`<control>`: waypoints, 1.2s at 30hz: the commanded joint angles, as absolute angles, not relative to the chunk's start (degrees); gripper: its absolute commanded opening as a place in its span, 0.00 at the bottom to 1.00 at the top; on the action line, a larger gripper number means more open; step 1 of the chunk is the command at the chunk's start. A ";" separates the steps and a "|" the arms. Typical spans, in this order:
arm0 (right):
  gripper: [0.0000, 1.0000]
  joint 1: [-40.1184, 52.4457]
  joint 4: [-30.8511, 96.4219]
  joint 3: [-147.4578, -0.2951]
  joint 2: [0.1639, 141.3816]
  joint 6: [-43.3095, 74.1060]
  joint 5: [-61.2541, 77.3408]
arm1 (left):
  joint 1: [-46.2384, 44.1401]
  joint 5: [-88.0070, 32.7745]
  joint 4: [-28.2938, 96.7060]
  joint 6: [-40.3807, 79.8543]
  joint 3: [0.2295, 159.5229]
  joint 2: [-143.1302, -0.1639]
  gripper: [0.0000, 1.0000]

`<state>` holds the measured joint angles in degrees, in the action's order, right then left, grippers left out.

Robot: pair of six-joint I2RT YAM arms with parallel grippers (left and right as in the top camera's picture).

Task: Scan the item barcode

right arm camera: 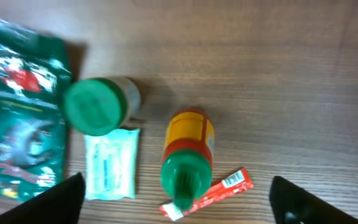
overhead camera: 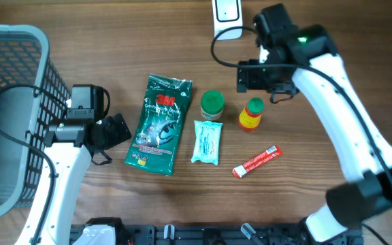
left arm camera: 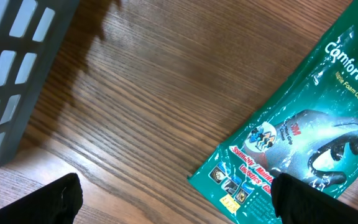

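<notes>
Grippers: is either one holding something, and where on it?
Nothing is held. The left gripper is open beside the pack; the right gripper is open above the bottle.

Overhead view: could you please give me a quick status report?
Left gripper open, empty. Right gripper open over yellow bottle, not holding it. Bottle upright; green-lidded jar close beside.

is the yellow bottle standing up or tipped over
Upright. The overhead and right wrist views both look down on the yellow bottle, its green cap on top and its body foreshortened below.
</notes>
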<state>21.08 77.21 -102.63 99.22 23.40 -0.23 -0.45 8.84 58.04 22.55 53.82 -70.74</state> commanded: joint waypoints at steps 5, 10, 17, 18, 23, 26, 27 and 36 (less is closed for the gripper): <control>1.00 19.97 78.65 -104.36 86.04 49.89 -0.56 | -0.10 8.56 58.02 21.41 53.45 -70.08 1.00; 1.00 9.91 86.00 -104.36 81.62 71.05 1.76 | -0.10 8.56 58.02 21.39 53.45 -70.08 1.00; 1.00 -3.77 83.55 -98.83 84.36 73.43 8.01 | -0.10 8.56 58.04 21.41 53.45 -70.08 1.00; 1.00 -5.10 82.37 -97.08 85.43 72.99 11.05 | -0.10 8.56 58.04 21.41 53.45 -70.08 1.00; 1.00 -9.78 67.05 -84.16 95.11 60.73 31.97 | -0.10 8.56 58.04 21.39 53.45 -70.08 1.00; 1.00 -9.87 63.53 -80.07 104.16 52.25 41.15 | -0.10 8.56 58.02 21.41 53.45 -70.08 1.00; 1.00 -9.61 63.64 -80.01 107.33 49.19 42.46 | -0.10 8.56 58.04 21.39 53.45 -70.08 1.00; 1.00 -4.75 63.66 -80.01 120.57 34.70 51.31 | -0.10 8.56 58.04 21.41 53.45 -70.08 1.00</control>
